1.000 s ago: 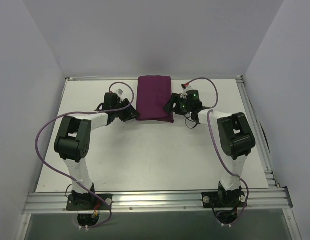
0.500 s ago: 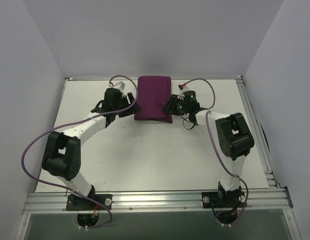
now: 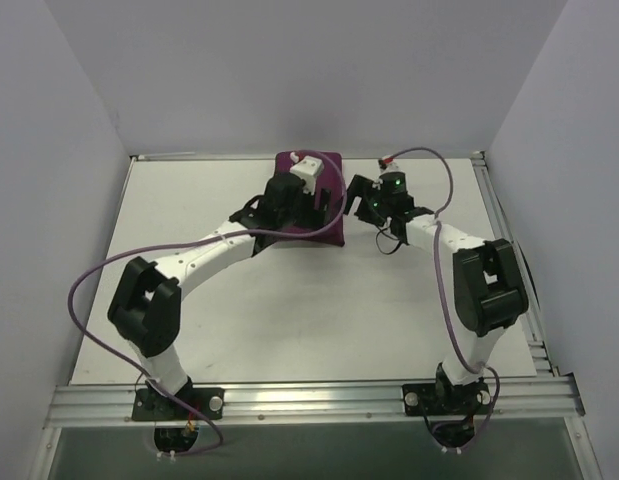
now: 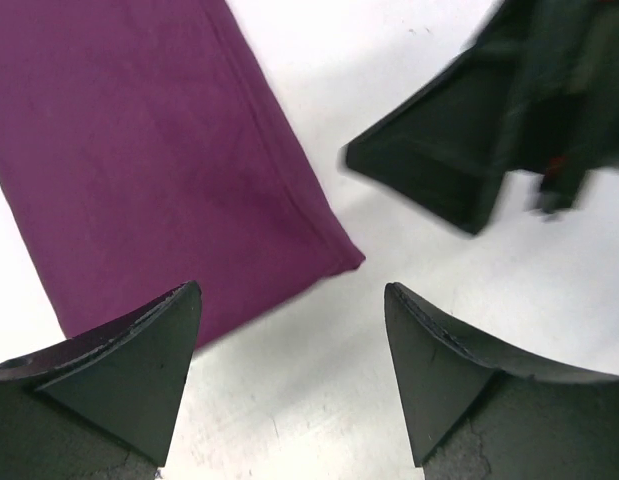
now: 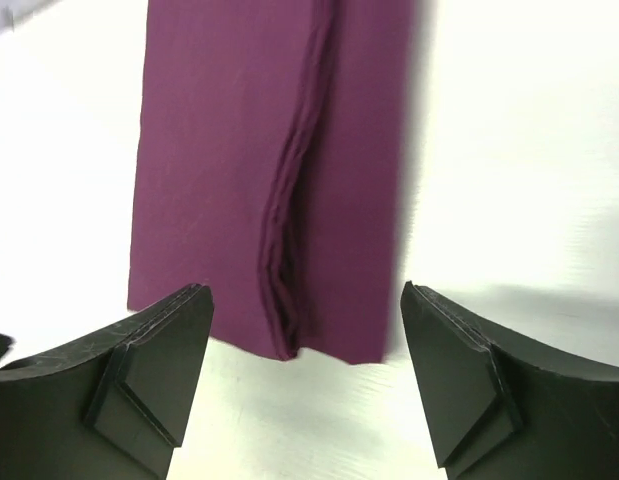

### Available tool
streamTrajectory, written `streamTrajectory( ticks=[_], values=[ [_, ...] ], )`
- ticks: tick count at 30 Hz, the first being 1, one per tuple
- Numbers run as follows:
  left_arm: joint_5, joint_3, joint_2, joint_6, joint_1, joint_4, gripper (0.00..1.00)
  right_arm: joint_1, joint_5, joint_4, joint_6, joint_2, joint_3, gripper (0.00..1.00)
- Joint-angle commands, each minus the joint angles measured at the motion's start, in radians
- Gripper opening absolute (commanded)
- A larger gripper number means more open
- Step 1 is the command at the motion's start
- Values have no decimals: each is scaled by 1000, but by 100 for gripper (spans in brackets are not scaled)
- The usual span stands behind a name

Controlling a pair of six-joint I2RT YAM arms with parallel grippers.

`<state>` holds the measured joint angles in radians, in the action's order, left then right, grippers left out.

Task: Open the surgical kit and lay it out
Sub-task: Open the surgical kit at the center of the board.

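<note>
Purple wrap (image 3: pixel 331 185) lies folded shut at the far middle of the tabletop (image 3: pixel 289 310) — no tray or instruments showing. Left gripper (image 4: pixel 292 300) hangs over it near a corner, jaws wide, holding nothing. Right gripper (image 5: pixel 307 295) sits just beside the wrap's right edge, equally wide and empty. Best move, I'd judge: pinch only the top layer along the fold seam (image 5: pixel 289 210) — then peel it aside slowly so the contents don't shift.
</note>
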<state>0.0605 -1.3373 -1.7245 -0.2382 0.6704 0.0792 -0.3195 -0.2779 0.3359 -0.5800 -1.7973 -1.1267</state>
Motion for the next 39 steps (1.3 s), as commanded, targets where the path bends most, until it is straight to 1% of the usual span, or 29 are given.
streamTrajectory(
  ticks=[1,2,3,4,5,7,8,10,16,19,26,31,33,35,38,39],
  values=[
    [162,-161,-90,126,60,102,82,114,121,-110,-18,165,54,78],
    [209,-192,-140,132,70,128,82,143,124,-132,-18,189,77,78],
    [237,-221,-162,137,80,173,82,201,129,-136,-17,219,103,78],
    [258,-276,-187,137,89,191,82,229,132,-140,-6,277,129,77],
    [274,-299,-228,137,101,211,81,256,129,-143,5,301,177,76],
    [298,-335,-266,134,115,241,80,315,103,-146,29,355,209,75],
    [306,-362,-295,132,129,249,79,329,67,-155,57,368,226,74],
    [363,-388,-325,135,149,271,78,370,42,-164,83,398,238,74],
    [528,-500,-443,195,228,333,78,393,8,-144,115,447,295,74],
    [571,-546,-484,191,244,373,77,402,-35,-126,106,440,311,74],
    [621,-571,-535,198,248,409,73,410,-56,-117,106,446,323,74],
    [645,-591,-557,237,248,393,69,412,-64,-113,108,450,326,74],
    [642,-600,-570,243,247,389,66,412,-64,-113,109,449,326,74],
    [639,-617,-589,280,247,390,63,412,-64,-113,112,449,329,74],
    [645,-631,-593,280,247,389,47,412,-66,-113,114,447,331,74],
    [644,-629,-590,283,245,384,37,410,-64,-113,114,446,335,74]
  ],
)
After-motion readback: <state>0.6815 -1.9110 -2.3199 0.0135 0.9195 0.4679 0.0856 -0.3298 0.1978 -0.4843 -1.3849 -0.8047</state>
